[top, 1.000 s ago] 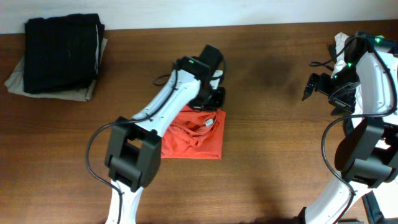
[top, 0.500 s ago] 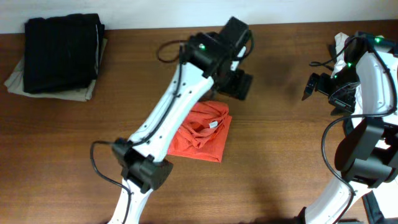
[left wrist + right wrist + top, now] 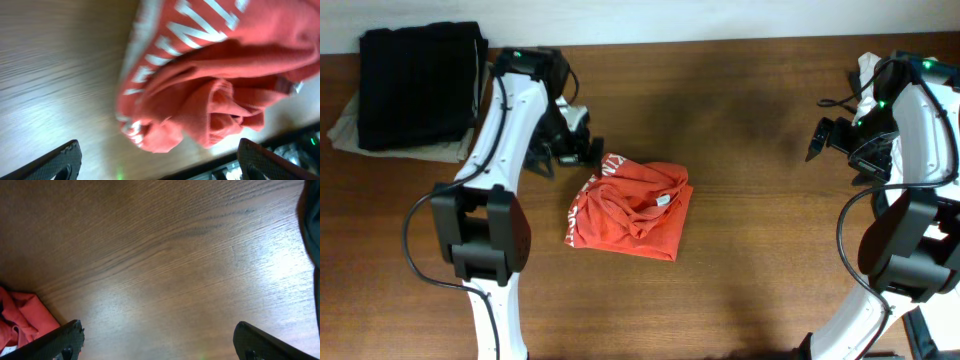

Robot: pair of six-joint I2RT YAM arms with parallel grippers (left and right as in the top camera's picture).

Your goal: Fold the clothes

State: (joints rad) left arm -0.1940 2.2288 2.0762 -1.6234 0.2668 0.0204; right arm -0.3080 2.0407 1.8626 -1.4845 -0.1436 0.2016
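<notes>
The clothes, a red-orange T-shirt (image 3: 628, 207), lie in a loosely folded bundle on the brown table (image 3: 750, 250). White lettering shows along the bundle's left edge. My left gripper (image 3: 576, 150) hovers open just beyond the shirt's back left corner, holding nothing. In the left wrist view the T-shirt (image 3: 210, 75) fills the upper right, and the left gripper (image 3: 162, 165) stands wide with bare table between its fingers. My right gripper (image 3: 820, 135) is open far to the right, well away from the shirt. In the right wrist view the right gripper (image 3: 160, 342) is empty, with the T-shirt (image 3: 20, 317) at the lower left corner.
A stack of folded black cloth (image 3: 420, 70) on a beige piece (image 3: 350, 135) sits at the back left corner. A white object (image 3: 868, 70) lies behind the right arm. The table's back edge (image 3: 720, 42) runs along the top.
The left gripper opened and let go of the shirt's back right corner, lifted, then swung left to the shirt's back left. The shirt now shows its lettered left edge. The right arm stayed still.
</notes>
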